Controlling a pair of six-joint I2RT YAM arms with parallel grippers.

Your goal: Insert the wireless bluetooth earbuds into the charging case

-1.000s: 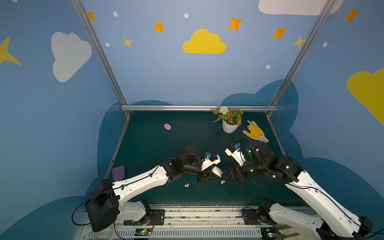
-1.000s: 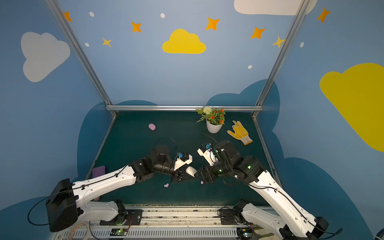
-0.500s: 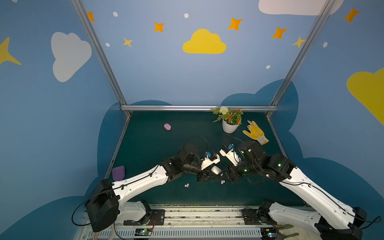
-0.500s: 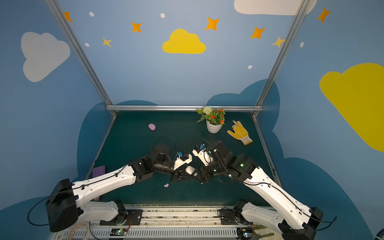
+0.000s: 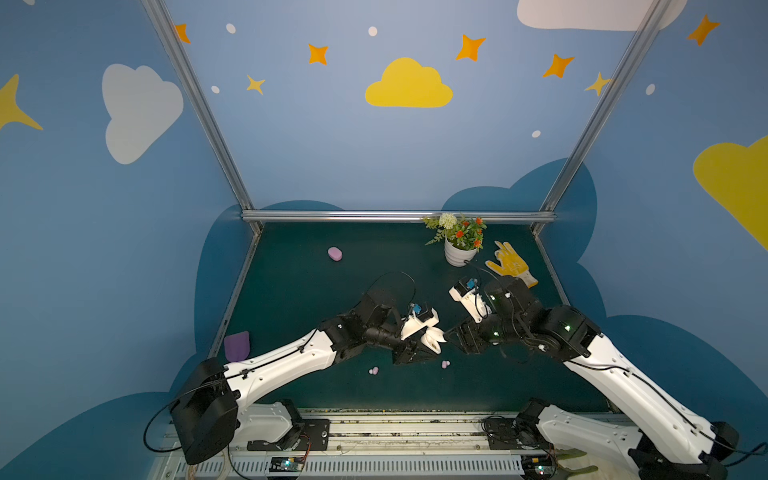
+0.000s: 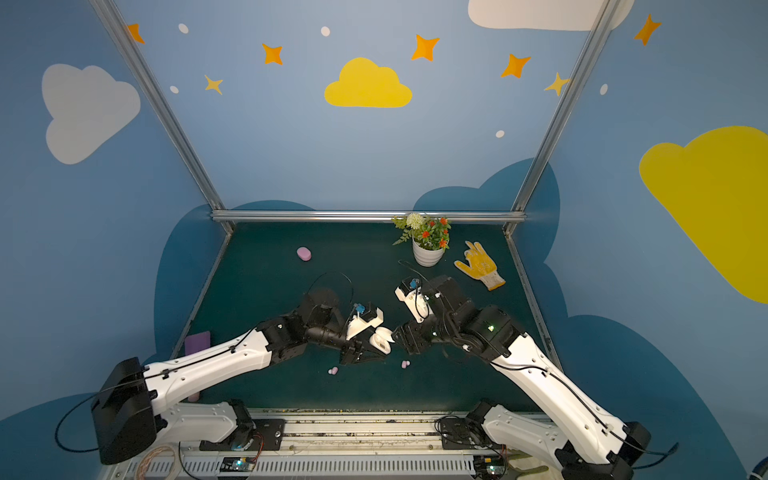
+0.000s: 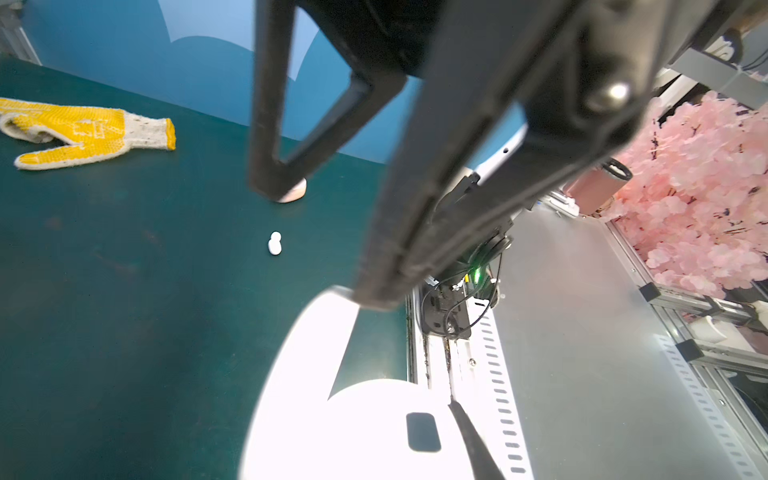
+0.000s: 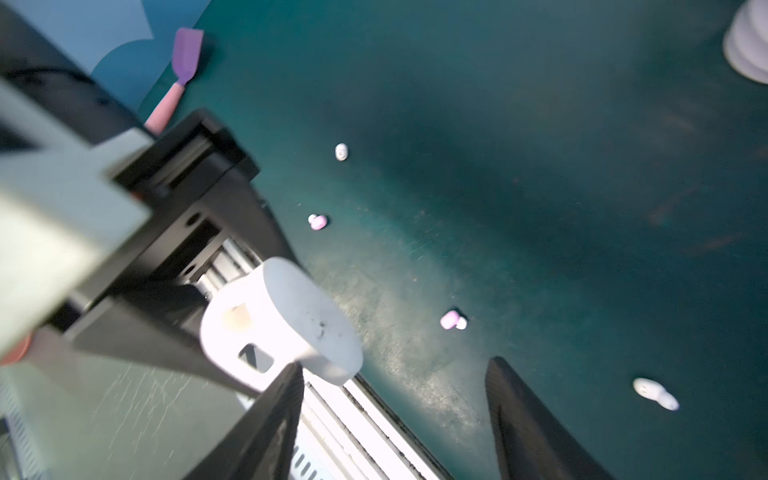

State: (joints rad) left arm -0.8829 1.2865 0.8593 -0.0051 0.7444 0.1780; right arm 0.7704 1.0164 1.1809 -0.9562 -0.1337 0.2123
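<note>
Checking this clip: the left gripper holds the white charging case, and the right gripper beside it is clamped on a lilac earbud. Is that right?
Not quite. The right gripper is open and empty: the right wrist view shows nothing between its fingers, and the lilac earbuds lie on the mat. The left gripper does hold the white charging case.

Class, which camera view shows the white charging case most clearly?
The right wrist view: the white charging case appears close and fairly sharp, its inside visible. The left wrist view shows it as a glaring blur; both top views show it tiny.
</note>
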